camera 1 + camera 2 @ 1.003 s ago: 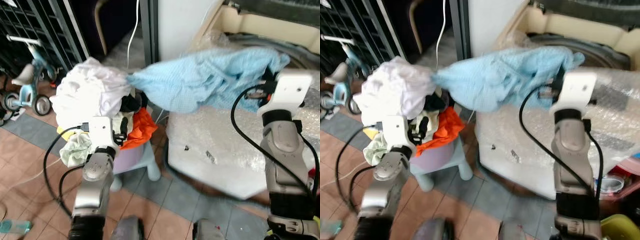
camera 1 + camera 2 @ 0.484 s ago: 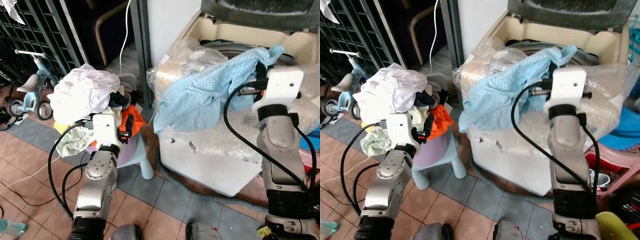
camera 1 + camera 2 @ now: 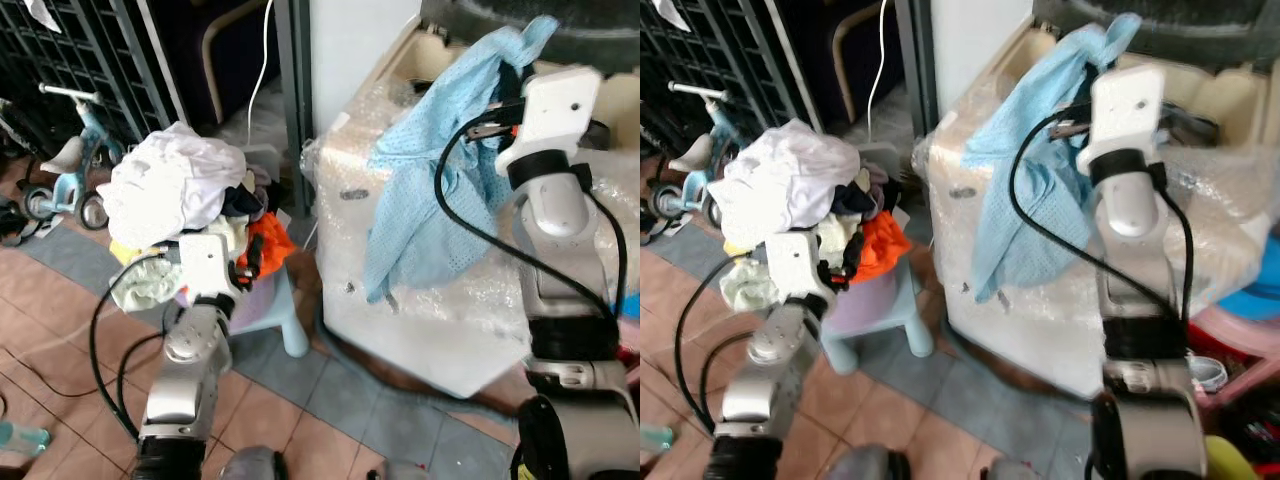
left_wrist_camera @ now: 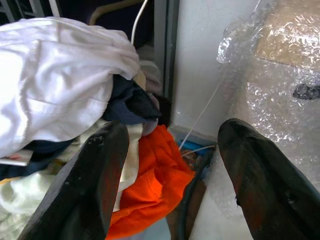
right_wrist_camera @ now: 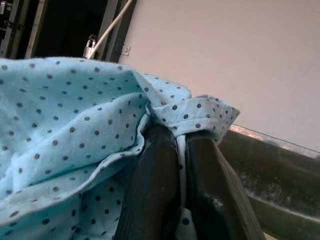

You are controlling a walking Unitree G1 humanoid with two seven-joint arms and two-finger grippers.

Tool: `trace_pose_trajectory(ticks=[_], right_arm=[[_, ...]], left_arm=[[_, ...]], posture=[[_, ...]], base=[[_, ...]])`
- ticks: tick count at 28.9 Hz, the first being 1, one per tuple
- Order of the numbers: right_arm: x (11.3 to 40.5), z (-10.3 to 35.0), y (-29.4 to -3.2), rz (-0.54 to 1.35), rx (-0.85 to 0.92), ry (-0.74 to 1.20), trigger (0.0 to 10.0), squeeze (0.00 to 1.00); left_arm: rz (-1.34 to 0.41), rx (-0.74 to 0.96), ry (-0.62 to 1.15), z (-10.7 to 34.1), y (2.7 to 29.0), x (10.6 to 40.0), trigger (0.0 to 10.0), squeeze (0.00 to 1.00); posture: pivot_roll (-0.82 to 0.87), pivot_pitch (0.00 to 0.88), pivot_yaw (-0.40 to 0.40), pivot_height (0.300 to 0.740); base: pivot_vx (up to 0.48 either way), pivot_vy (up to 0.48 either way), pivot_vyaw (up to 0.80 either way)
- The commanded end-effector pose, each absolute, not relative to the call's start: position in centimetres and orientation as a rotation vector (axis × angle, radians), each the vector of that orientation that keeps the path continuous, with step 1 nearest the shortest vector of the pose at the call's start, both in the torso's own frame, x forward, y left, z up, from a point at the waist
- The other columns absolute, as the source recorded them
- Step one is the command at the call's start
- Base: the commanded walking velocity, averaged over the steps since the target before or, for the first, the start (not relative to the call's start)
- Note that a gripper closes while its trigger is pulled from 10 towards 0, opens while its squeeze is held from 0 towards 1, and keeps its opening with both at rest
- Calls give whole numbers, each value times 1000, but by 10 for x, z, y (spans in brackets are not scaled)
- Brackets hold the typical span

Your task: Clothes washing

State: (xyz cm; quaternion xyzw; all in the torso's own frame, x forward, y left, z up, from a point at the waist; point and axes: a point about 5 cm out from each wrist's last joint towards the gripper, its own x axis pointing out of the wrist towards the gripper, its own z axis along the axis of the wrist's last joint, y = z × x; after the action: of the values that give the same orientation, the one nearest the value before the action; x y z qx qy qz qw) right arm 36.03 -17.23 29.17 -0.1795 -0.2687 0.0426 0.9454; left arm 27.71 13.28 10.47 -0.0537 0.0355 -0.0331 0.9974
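Even daylight, soft shadows, white clothes nearly blown out, dark behind the metal grille — head views slightly blurred, wrist views sharper — black fingers out of focus.

Both arms were built of silver-grey metal segments joined by rounded joints, each narrowing toward a white, boxy wrist housing. The left arm carried a thick black cable that looped out from the wrist block and ran down beside the forearm. The right arm bore a similar black cable, curving in a wide loop from its white wrist block down to the darker collar near the elbow. The left hand had two long, glossy black fingers with broad, rounded tips. The right hand had the same smooth black fingers.
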Motion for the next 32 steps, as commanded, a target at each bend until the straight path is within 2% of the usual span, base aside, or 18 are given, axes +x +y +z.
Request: trace_pose_trajectory(ticks=[1, 3, 6, 8, 9, 14, 18, 19, 26, 30, 32], right_arm=[[362, 306, -185, 49, -359, -582, 10000, 0], [370, 319, -190, 21, -364, -585, 10000, 0], [384, 351, -222, -181, -299, -567, 10000, 0], [383, 382, -253, -340, -263, -606, 10000, 0], [381, 388, -257, -362, -272, -621, 10000, 0], [378, 398, -266, -379, -298, -643, 10000, 0], [392, 365, -251, -203, -257, -526, 10000, 0], [395, 351, -244, -132, -247, -484, 10000, 1000], [399, 295, -214, 243, -248, -300, 10000, 1000], [389, 282, -215, 332, -271, -275, 10000, 1000], [386, 282, -224, 294, -267, -292, 10000, 1000]], left_arm=[[-93, -111, 67, 107, 126, 278, 10000, 0], [-94, -111, 66, 107, 126, 279, 10000, 0], [-86, -118, 80, 106, 124, 280, 10000, 0], [-78, -121, 81, 105, 123, 279, 10000, 0], [-77, -121, 82, 105, 123, 279, 10000, 0], [-66, -116, 90, 103, 125, 275, 10000, 0], [-63, -117, 92, 102, 124, 275, 10000, 0], [-64, -117, 93, 103, 124, 275, 10000, 0], [-63, -115, 98, 103, 125, 276, 10000, 0], [-61, -113, 99, 103, 126, 277, 10000, 0], [-60, -114, 102, 102, 124, 278, 10000, 0]], posture=[[-68, 75, 64, 740], [-69, 74, 64, 740], [-63, 70, 57, 740], [-56, 68, 52, 740], [-54, 68, 49, 740], [-51, 69, 42, 740], [-51, 75, 40, 740], [-51, 77, 43, 740], [-58, 86, 53, 740], [-67, 85, 55, 740], [-72, 83, 56, 740]], base=[[480, 0, 0], [480, 0, 0], [126, 0, -279], [0, 0, -200], [0, 0, 0], [0, 0, 0], [0, 0, 0], [0, 0, 0], [0, 0, 0], [0, 0, 0], [0, 0, 0]])
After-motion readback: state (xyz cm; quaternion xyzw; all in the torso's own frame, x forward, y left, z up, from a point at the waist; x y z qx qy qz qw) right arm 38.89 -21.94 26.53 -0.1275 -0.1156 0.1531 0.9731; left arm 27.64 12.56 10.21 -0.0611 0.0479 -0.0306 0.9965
